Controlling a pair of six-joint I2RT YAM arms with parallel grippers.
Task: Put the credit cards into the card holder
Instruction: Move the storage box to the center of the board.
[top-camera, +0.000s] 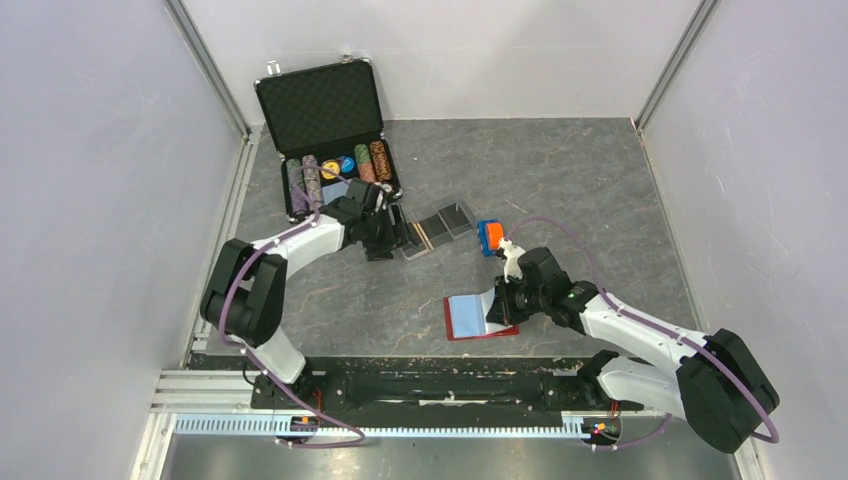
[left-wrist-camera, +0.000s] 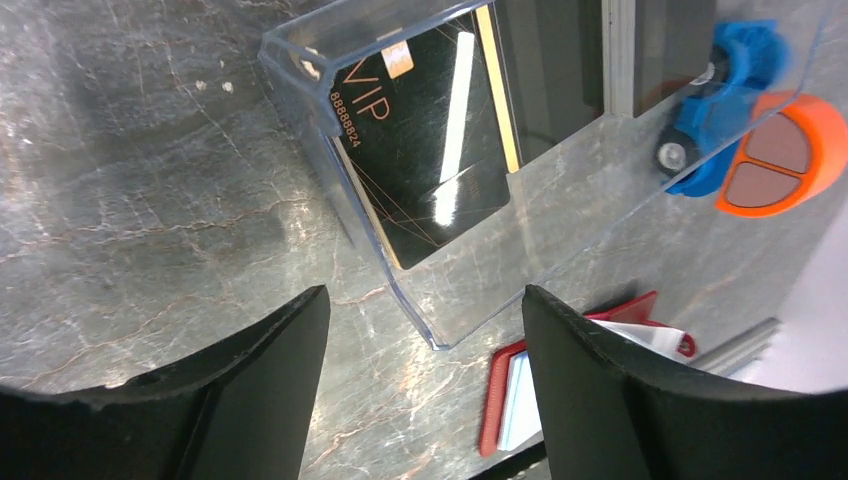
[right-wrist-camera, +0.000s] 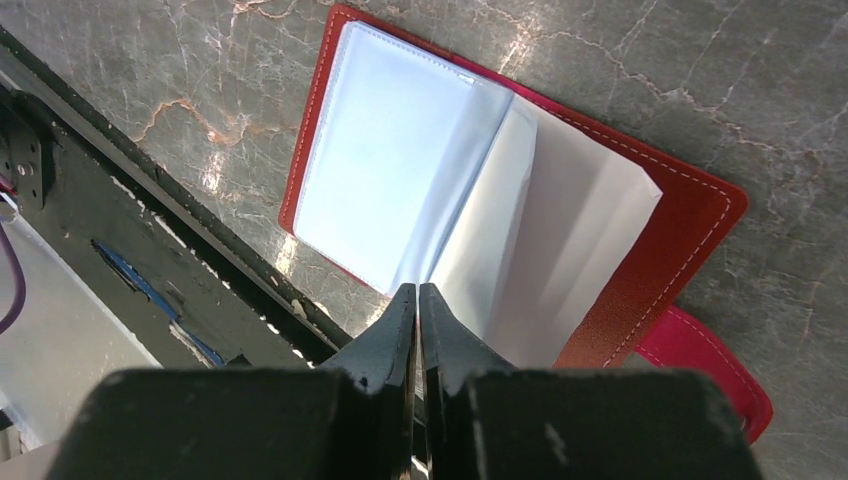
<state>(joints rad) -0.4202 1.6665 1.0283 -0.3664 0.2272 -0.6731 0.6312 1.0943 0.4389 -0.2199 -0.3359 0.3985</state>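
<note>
The clear card holder (top-camera: 437, 226) stands on the table; in the left wrist view its acrylic wall (left-wrist-camera: 560, 190) tilts across the top. One credit card (left-wrist-camera: 430, 150), dark with gold "VIP" print and a gold edge, lies in a compartment. My left gripper (top-camera: 395, 238) (left-wrist-camera: 425, 330) hovers just beside the holder's near corner, open and holding nothing. My right gripper (top-camera: 497, 305) (right-wrist-camera: 418, 292) is shut. Its tips rest at the bottom edge of the clear sleeves of an open red wallet (right-wrist-camera: 690, 215). I cannot tell whether a sleeve is pinched.
An open black briefcase (top-camera: 320, 110) with rows of poker chips (top-camera: 345, 165) sits at the back left. An orange and blue object (top-camera: 489, 237) (left-wrist-camera: 770, 150) lies right of the holder. The red wallet (top-camera: 470, 330) is near the front rail (top-camera: 430, 385).
</note>
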